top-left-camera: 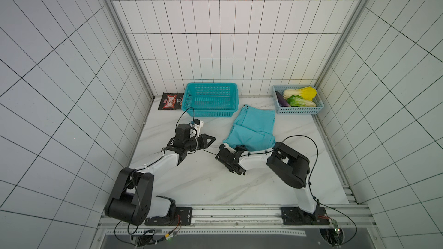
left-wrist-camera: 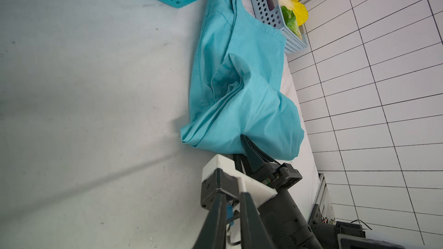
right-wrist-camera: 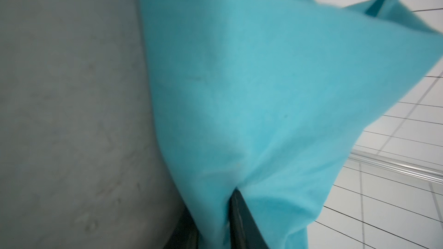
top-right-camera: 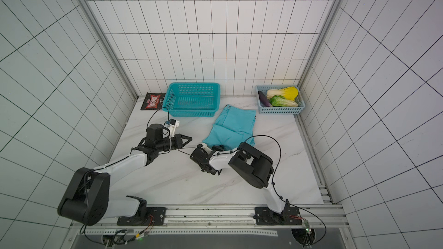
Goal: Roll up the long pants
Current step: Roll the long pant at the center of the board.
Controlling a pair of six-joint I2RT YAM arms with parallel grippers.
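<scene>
One pair of long pants lay on the surface, its far corner just beside one teal basket. One pale blue basket and one snack bag sat at the back. The right tool was clamped on the pants' near edge. The left tool was nearly closed and empty, with bare surface around it.

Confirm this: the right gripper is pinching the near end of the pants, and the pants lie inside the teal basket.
One thing is wrong. The right gripper does pinch the near end of the pants, but they lie on the table beside the basket, not inside it. Both top views show this.
</scene>
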